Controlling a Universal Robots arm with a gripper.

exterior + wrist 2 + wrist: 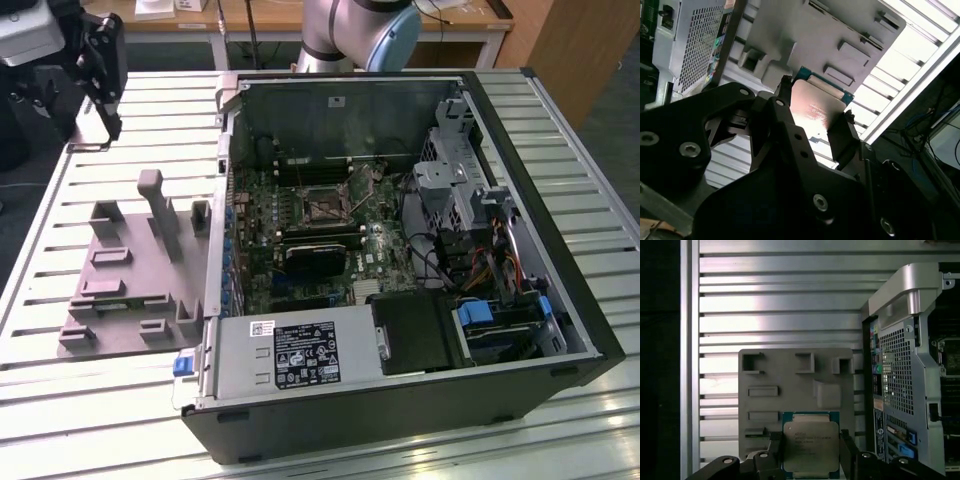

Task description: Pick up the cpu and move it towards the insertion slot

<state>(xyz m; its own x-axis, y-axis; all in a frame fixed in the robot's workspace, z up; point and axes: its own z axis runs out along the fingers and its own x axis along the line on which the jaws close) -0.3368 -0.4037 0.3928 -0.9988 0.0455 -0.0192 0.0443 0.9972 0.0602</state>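
The gripper (811, 439) is closed on the cpu (811, 445). In both wrist views its two black fingers (775, 450) press on opposite edges of the chip. The silvery lid faces the first wrist camera, and a blue-green rim shows around it. In the second wrist view the chip sits flat between the fingers and catches a pinkish glare.

Behind the cpu lies the grey fixture plate (790, 385) with its raised blocks and recessed pockets. The chip is lifted clear of it and touches none of them.

In the exterior view the gripper hangs in the upper left of the frame, over the far left corner of the slatted metal tabletop (90, 400). The fixture plate lies below it at left centre.

The open computer case (560, 260) fills the middle and right of that frame, just beside the plate. Inside the case, the motherboard (260, 220) carries the insertion slot (325, 203) in the upper middle. The slot is a shiny square frame with a dark centre, well apart from the gripper. Just below the slot sits a black heatsink (315, 262).

A silver power supply (290, 355) lies along the near wall of the case. At the right, a grey drive cage (455, 190) stands over a tangle of coloured cables (480, 270) and a blue-handled drive (480, 315).
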